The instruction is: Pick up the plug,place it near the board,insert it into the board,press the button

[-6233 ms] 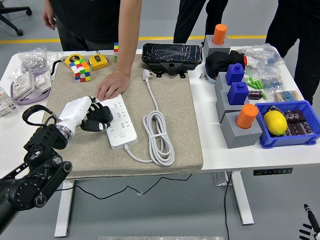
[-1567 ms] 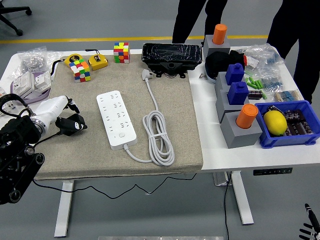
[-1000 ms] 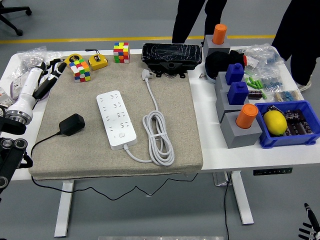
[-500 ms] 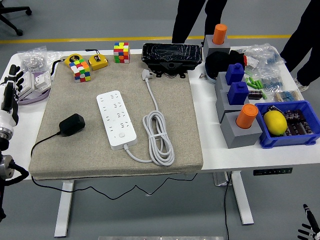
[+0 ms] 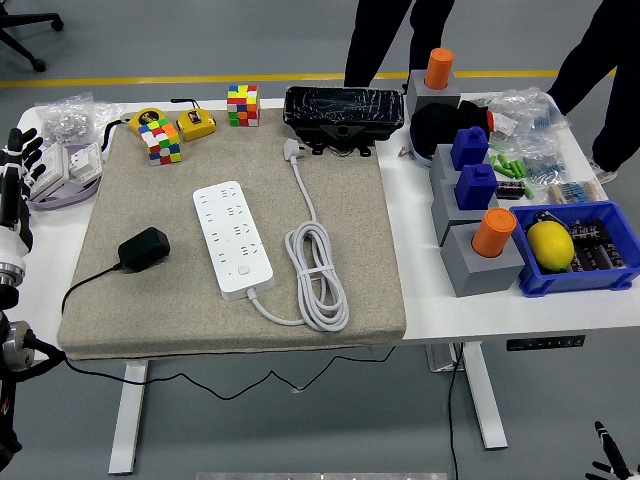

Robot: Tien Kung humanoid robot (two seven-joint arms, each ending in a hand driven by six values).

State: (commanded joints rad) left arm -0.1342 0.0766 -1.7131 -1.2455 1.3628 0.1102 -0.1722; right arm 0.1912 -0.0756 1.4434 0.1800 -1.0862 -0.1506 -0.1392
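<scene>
Looking down over the desk (image 5: 430, 300), I see the black plug (image 5: 144, 248) lying loose on the beige mat (image 5: 355, 240), apart from the white board (image 5: 233, 239) to its right, cord trailing off the near edge. My left hand (image 5: 14, 185) stands at the far left, fingers (image 5: 28, 146) straight and spread, holding nothing. My right hand's fingertips barely show at the bottom corner; I cannot tell their state.

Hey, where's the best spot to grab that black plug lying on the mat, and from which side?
Probably the black plug body itself, pinched across its short sides from above. It lies flat on the mat, clear of the power strip, and its cord trails off toward the lower left, so avoid that end.
</scene>
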